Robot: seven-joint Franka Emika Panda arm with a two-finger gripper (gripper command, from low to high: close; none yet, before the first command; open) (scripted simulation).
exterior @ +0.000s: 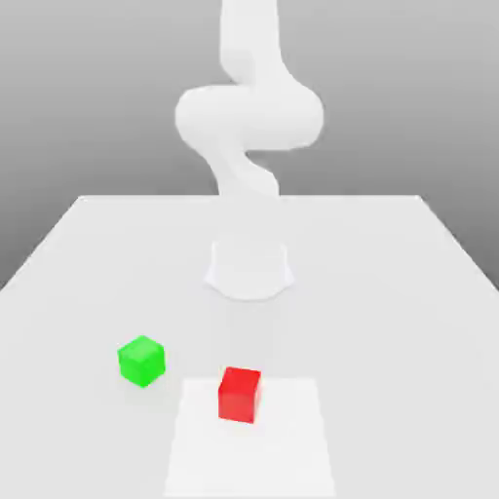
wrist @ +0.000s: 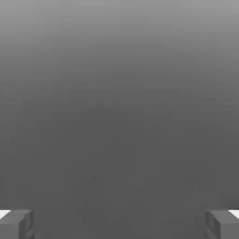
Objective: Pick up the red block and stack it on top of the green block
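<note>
White table (exterior: 409, 292) under a grey backdrop carries everything. Nearest sits the red block (exterior: 239, 394), on a paler square patch (exterior: 292, 448). Just beyond it, toward the exterior view's left, rests the green block (exterior: 141, 361), apart from it. Farther back rises the white arm (exterior: 249, 117). Pincer (wrist: 119, 223) fingers stand wide apart, holding nothing.

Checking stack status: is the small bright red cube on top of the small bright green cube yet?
No: the small bright red cube sits on the white table, apart from the small bright green cube on the exterior view's left.
</note>
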